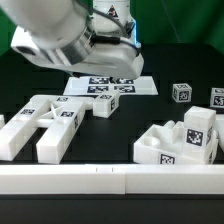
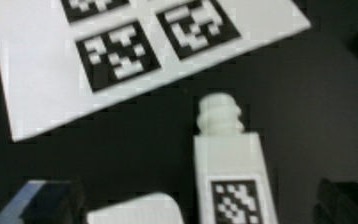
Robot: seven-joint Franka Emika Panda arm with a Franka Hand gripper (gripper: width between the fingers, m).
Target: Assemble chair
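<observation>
**Open tool hangs over a pegged chair bar**

The tool (image 2: 194,205) stands with its jaws wide apart and grips nothing. Its dark fingers (image 2: 43,200) show on either side of a white bar (image 2: 229,150), with a clear gap between each finger and the bar. The bar lies flat on the black desk (image 1: 150,112) and carries a square tag. Its rounded peg end points at the marker board (image 2: 51,90), close to the board's edge but not touching it. A second white piece (image 2: 140,212) lies just beside the bar.

In the exterior view the bar lies just in front of the marker board, under the arm. The other chair parts lie loose on the desk. A left group (image 1: 50,125) of long pieces lies toward the exterior view's left. A blocky right group (image 1: 185,140) sits toward its right. Two small tagged cubes (image 1: 181,92) stand apart behind the right group.
</observation>
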